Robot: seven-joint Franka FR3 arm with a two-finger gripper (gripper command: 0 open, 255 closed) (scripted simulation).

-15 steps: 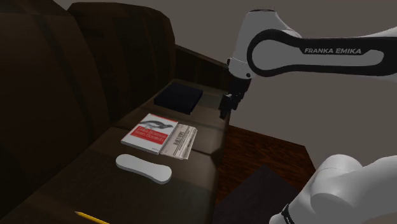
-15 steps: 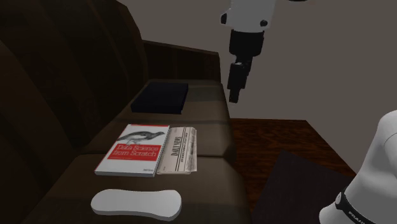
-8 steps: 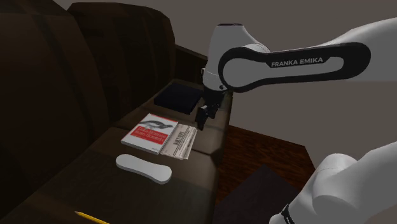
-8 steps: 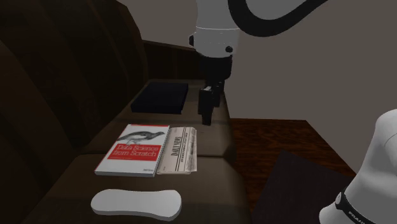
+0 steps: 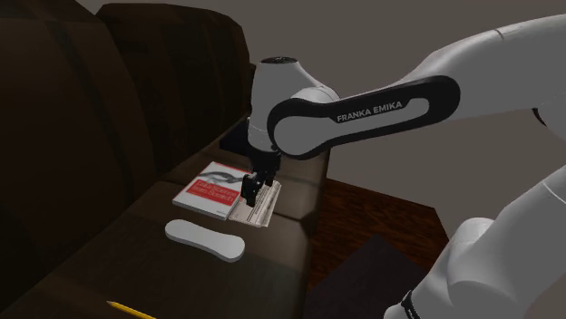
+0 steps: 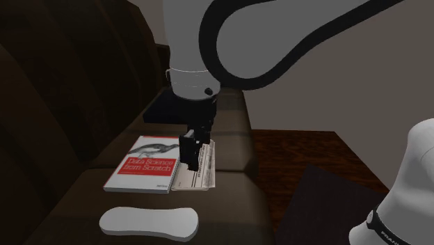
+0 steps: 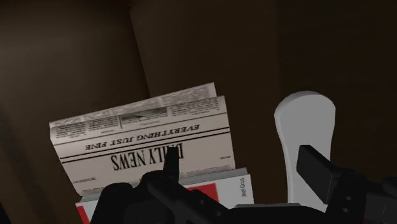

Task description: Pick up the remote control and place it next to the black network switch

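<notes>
Gripper (image 5: 257,188) jaws are seen spread apart with nothing clasped, low over the seat of a dark brown leather sofa (image 5: 82,154). Toward the shoulder view's left, the flat, elongated white remote control (image 5: 206,239) is laid on the seat cushion, apart from the gripper. Just behind it a red-and-white paperback book (image 5: 210,188) is placed, with a folded black-and-white newspaper (image 5: 265,210) against its edge; the gripper is positioned over these two. Farther back, the flat black network switch (image 5: 234,138) is partly hidden by the white arm (image 5: 363,104), well apart from the remote control.
</notes>
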